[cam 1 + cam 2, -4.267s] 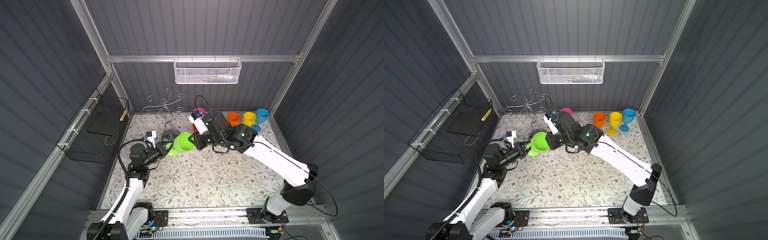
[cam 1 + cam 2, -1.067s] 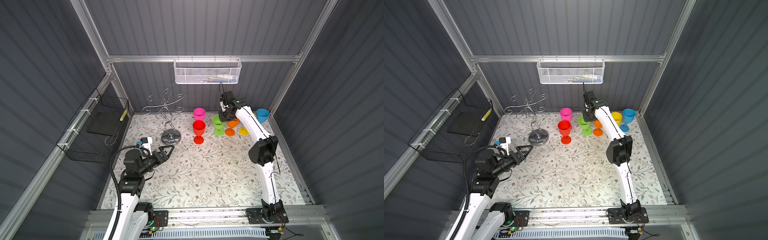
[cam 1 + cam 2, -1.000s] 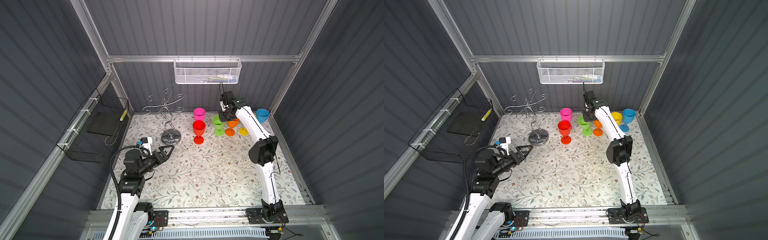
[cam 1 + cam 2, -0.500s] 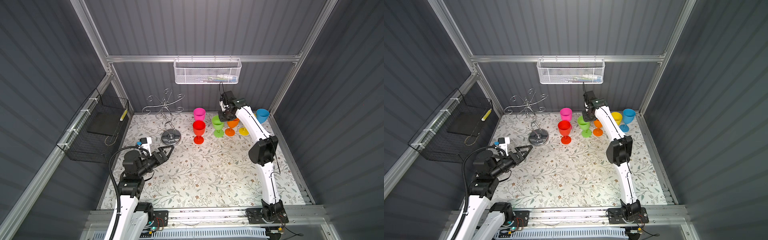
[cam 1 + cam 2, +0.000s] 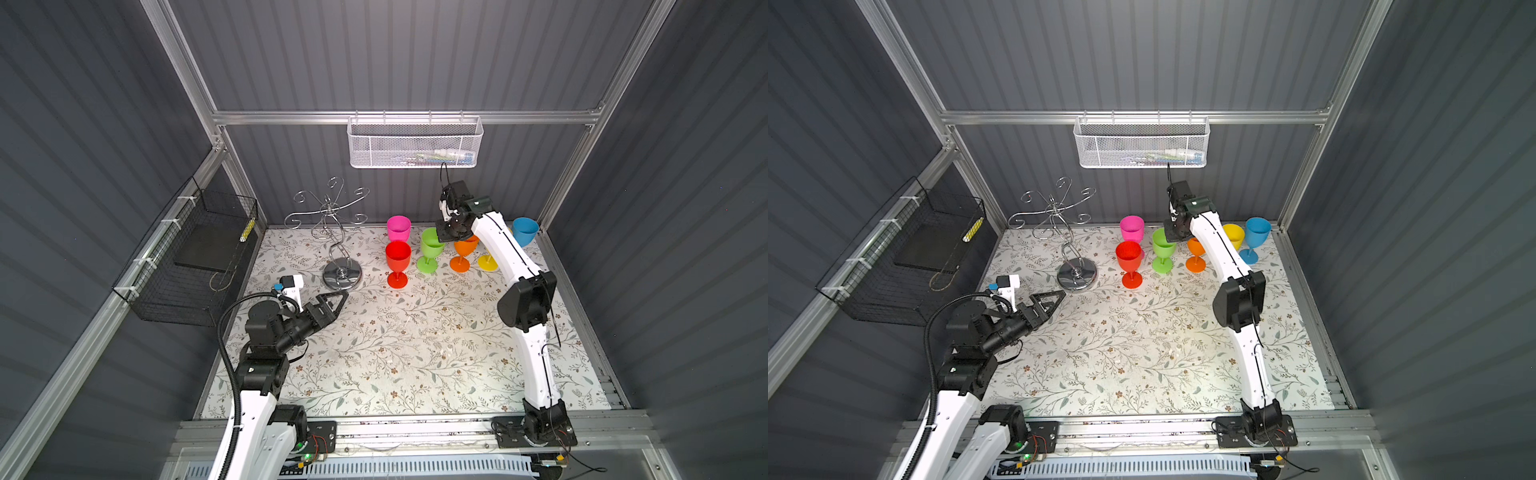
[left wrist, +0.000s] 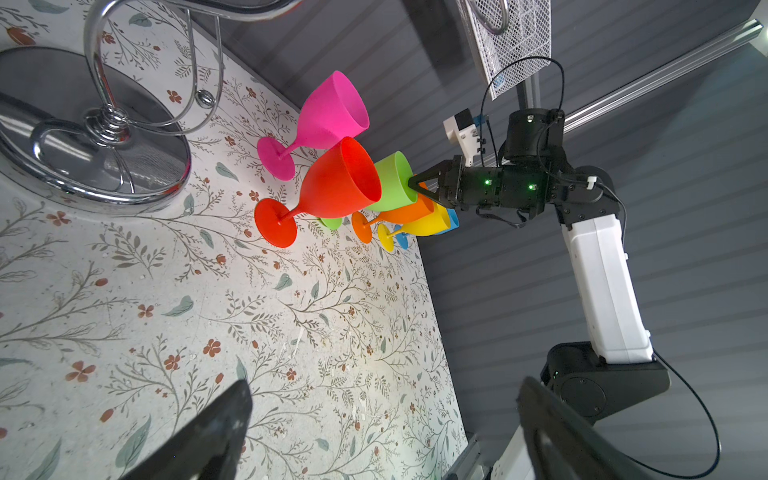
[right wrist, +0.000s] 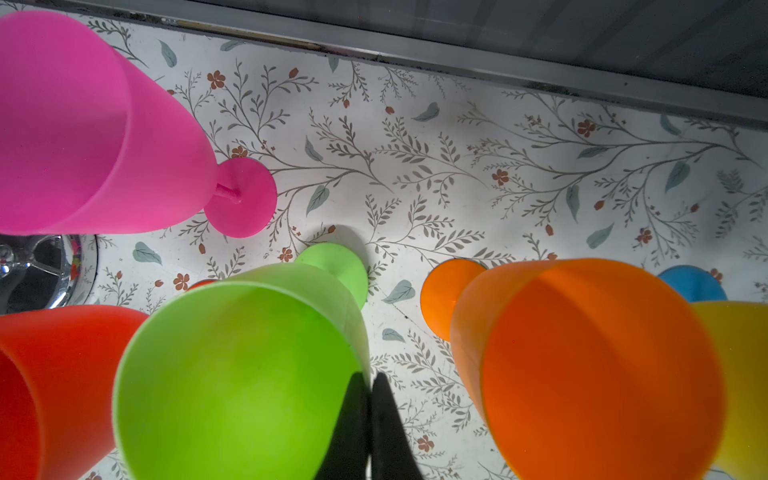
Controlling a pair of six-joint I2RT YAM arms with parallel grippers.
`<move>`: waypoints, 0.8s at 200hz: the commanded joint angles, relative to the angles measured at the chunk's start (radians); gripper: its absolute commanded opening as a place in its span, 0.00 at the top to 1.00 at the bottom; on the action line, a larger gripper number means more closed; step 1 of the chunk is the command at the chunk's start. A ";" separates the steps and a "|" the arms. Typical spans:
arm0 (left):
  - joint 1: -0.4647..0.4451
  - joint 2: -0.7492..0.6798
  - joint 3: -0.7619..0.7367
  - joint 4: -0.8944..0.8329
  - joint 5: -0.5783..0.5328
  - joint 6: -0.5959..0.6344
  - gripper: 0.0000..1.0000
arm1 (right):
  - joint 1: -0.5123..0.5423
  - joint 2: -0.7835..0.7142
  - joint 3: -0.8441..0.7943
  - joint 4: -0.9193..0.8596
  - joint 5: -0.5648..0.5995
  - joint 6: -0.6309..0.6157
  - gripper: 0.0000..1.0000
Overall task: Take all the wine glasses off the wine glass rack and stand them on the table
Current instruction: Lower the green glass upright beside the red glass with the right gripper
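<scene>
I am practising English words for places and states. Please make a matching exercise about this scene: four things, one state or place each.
1 wine glass rack
2 green glass
3 left gripper
4 blue glass

A open, empty
B rim pinched by right gripper
C no glass hanging
D nearest the right back corner

Pairs: 1-C, 2-B, 3-A, 4-D

Surface [image 5: 415,340]: flat, covered in a pale floral print. At rear left the wine glass rack [image 5: 341,277] stands on its round chrome base. To its right are six glasses, all upright on their feet except the green one, which hangs from the right gripper: pink wine glass [image 5: 399,228] rearmost, red wine glass [image 5: 398,255] just in front of it, then green wine glass [image 5: 430,245], orange wine glass [image 5: 462,249], yellow wine glass [image 5: 487,262] and blue wine glass [image 5: 525,230] toward the rear right corner.
</scene>
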 commanded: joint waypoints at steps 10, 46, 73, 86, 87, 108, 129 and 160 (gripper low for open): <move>-0.004 -0.016 0.000 -0.003 0.015 -0.017 0.00 | -0.008 0.023 0.005 0.011 -0.001 0.006 0.93; -0.004 -0.024 -0.002 -0.008 0.016 -0.019 0.00 | -0.009 0.023 -0.009 0.019 0.002 0.008 0.92; -0.004 -0.025 -0.003 -0.007 0.015 -0.019 0.00 | -0.009 0.027 -0.015 0.024 -0.002 0.009 0.90; -0.004 -0.026 -0.004 -0.005 0.015 -0.021 0.00 | -0.009 0.028 -0.019 0.024 -0.003 0.012 0.90; -0.005 -0.026 -0.004 -0.005 0.014 -0.021 0.00 | -0.009 0.027 -0.019 0.024 -0.003 0.011 0.90; -0.004 -0.026 -0.003 -0.005 0.014 -0.020 0.00 | -0.009 0.027 -0.024 0.030 -0.004 0.012 0.90; -0.004 -0.026 -0.002 -0.006 0.015 -0.020 0.00 | -0.009 0.028 -0.029 0.035 -0.013 0.015 0.90; -0.004 -0.030 0.005 -0.011 0.016 -0.021 0.00 | -0.009 0.023 -0.037 0.042 -0.017 0.026 0.91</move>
